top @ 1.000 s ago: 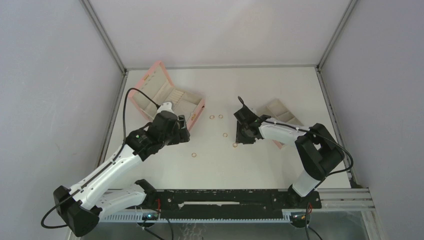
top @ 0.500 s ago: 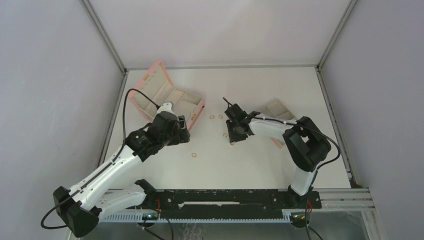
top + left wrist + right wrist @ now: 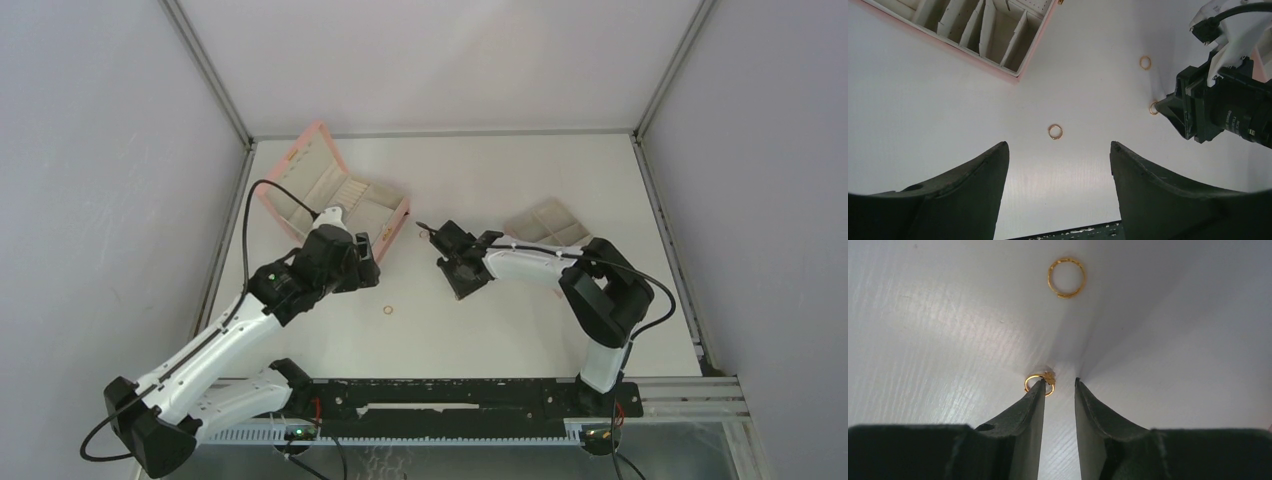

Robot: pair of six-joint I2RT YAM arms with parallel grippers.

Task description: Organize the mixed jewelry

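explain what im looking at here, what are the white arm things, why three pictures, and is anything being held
These are two robot arms bolted to the near edge of a white table. Each ends in a two-finger gripper. The wide picture looks down from above. The other two come from a small camera on each wrist, so the dark wedges at the bottom are that gripper's own fingers. On the table are a pink box with compartments, a beige tray and small gold-orange rings. The left gripper is wide open, with one ring in front of it. The right gripper has its tips down at another ring, jaws slightly apart. Nothing is held.
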